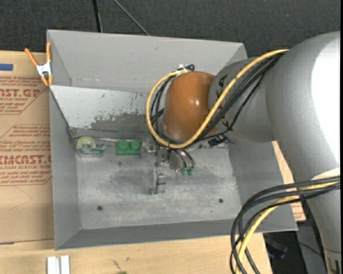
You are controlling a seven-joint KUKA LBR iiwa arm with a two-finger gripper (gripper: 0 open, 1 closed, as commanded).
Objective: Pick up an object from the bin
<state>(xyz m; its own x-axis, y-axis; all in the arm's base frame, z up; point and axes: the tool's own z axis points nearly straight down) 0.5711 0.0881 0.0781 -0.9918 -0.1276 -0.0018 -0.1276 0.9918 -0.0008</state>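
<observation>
Camera view: the grey metal bin (63,170) is seen from above, and the arm (297,101) enters from 3 o'clock. Its orange cover (186,107), looped by yellow and black cables (160,93), stands over the far half of the floor. Below the cover, the gripper (158,182) sits low over the scuffed floor near the centre of the bin. Whether it is spread or pressed together cannot be told, as its parts blur into the floor there. No item can be confirmed as pinched in it. The nearest item is a small green piece (187,170), just beside the gripper at about 2 o'clock, next to a grey metal part under the cover. Whether the two touch cannot be told. A green block (128,148) lies on the floor at about 10 o'clock from the gripper, close to the far wall and apart from the gripper. Further along the same line, toward 9 o'clock, a clear roll with a greenish core (90,146) rests near the left wall, just beside the green block and well apart from the gripper.
</observation>
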